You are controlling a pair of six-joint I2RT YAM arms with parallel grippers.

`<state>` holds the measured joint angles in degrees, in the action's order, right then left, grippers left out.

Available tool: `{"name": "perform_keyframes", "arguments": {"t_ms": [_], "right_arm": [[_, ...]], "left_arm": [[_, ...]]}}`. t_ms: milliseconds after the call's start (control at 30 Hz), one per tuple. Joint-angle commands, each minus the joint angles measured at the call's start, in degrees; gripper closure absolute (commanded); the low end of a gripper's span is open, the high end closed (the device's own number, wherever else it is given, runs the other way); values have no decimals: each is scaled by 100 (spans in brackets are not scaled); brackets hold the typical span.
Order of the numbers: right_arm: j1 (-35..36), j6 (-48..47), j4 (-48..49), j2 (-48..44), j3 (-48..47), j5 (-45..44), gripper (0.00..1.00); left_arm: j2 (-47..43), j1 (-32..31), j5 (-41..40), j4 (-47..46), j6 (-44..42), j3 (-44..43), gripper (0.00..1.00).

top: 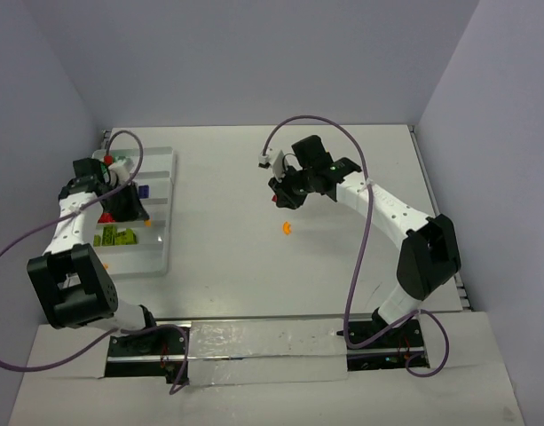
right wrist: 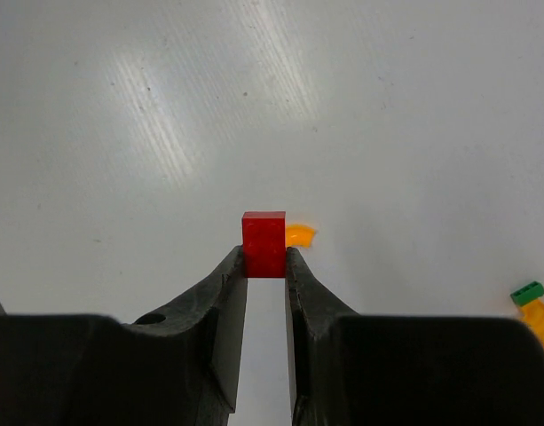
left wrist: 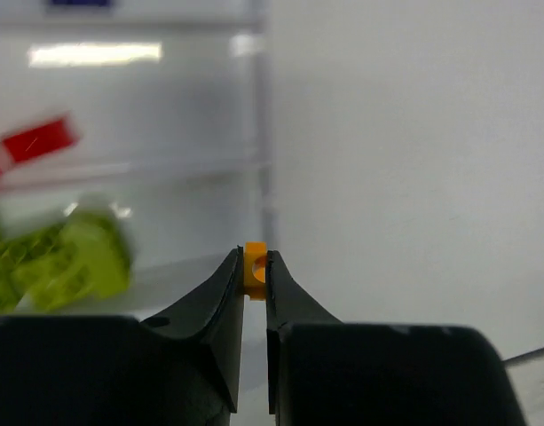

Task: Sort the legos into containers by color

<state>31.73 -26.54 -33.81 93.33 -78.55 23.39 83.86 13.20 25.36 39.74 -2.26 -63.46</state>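
**Top view.** The tray point(top: 154, 257) lies at the left of the worktop point(top: 254, 284). The left pincer point(top: 145, 220) hangs over the tray's right part, beside the lime green bricks point(top: 116, 236) that lie in one compartment. The right pincer point(top: 276, 197) hangs over open worktop, well apart from the tray. A curved orange piece point(top: 287, 228) lies loose near it.

**Left wrist view.** The left pincer point(left wrist: 255, 282) is clenched on an orange brick point(left wrist: 255, 263), held at the fingertips near a tray ridge. Which compartment lies directly beneath cannot be told. The lime green bricks point(left wrist: 67, 262) are to the left, and a red strip point(left wrist: 36, 142) lies in a compartment beyond.

**Right wrist view.** The right pincer point(right wrist: 265, 264) is grasping a red brick point(right wrist: 264, 240) at the fingertips. The brick is clear of the worktop. The curved orange piece point(right wrist: 300, 236) lies just behind it. A green brick point(right wrist: 527, 293) and other pieces show at the right edge.

**Step in hand (judged).** The left arm is at the placing stage and the right arm at pick-up or carry.

**Next move (judged).**
1. Centre the left pincer over a compartment clear of the lime green bricks, then release.
2. Carry the red brick across to the red compartment once the left arm is clear of the tray.
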Motion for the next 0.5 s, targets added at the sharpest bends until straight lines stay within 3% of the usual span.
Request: {"name": "perform_keyframes", "arguments": {"t_ms": [0, 233, 467], "right_arm": [[3, 266, -278, 43, -419, 574, 100], [18, 485, -433, 318, -795, 781, 100], [18, 501, -680, 528, -1119, 738, 100]], "left_arm": [[-305, 920, -1412, 996, -1493, 262, 100], [-547, 1480, -2328, 687, -2014, 327, 100], [-441, 1677, -2605, 290, -2261, 676, 100]]}}
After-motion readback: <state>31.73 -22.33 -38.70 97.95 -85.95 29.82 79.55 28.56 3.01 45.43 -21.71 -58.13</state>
